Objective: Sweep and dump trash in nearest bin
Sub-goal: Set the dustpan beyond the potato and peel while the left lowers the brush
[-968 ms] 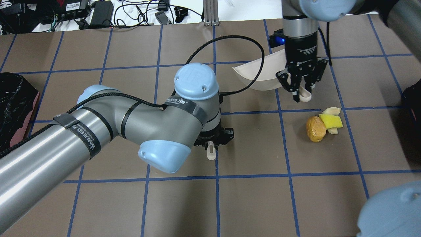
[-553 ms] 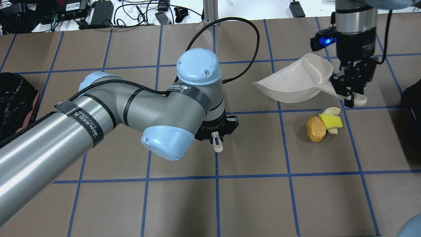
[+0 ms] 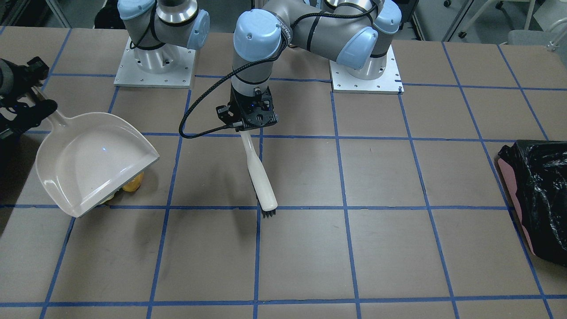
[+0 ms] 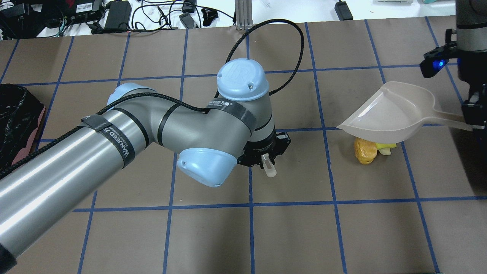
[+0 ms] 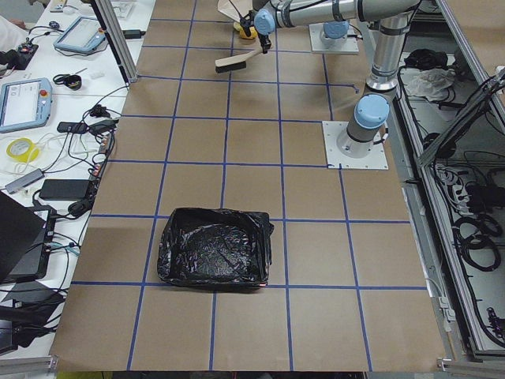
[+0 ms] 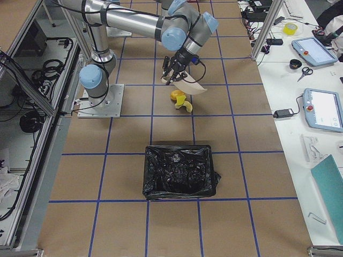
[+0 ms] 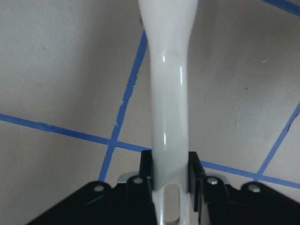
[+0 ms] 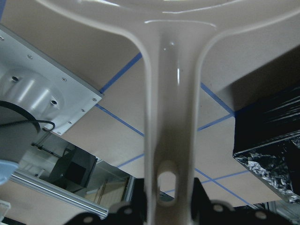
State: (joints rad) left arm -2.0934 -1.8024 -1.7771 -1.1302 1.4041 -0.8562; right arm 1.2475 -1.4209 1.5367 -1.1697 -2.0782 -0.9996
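The left gripper has its jaws pressed against both sides of the white handle of a brush, just ahead of the hanging slot at the handle's end. A dark finger shows on each flank. From the jaws the handle runs out and down, tilted toward the operators' side. The bristles sit low over a blue tape crossing, and it cannot be told whether they touch the table.

The right gripper pinches the flat handle of a cream dustpan around its slot. The pan spreads out ahead of the jaws, held off the table with its open lip tipped down.

The trash lies beneath that lip, at the far end of the pan from the right jaws and lower than them. The brown-orange lump peeks out from under the edge. The yellow wedge shows only as a strip, with the pale peel slice just beside it. The three are bunched together. From the left jaws the pile lies well apart, toward the robot's right, roughly midway between the two grippers.

The bin, black-lined, stands at the table's right end, past the trash from the left jaws. In the right wrist view its corner sits just beside the pan's handle, below the right jaws. A pink bin with a black bag stands at the opposite end, well apart from both grippers.
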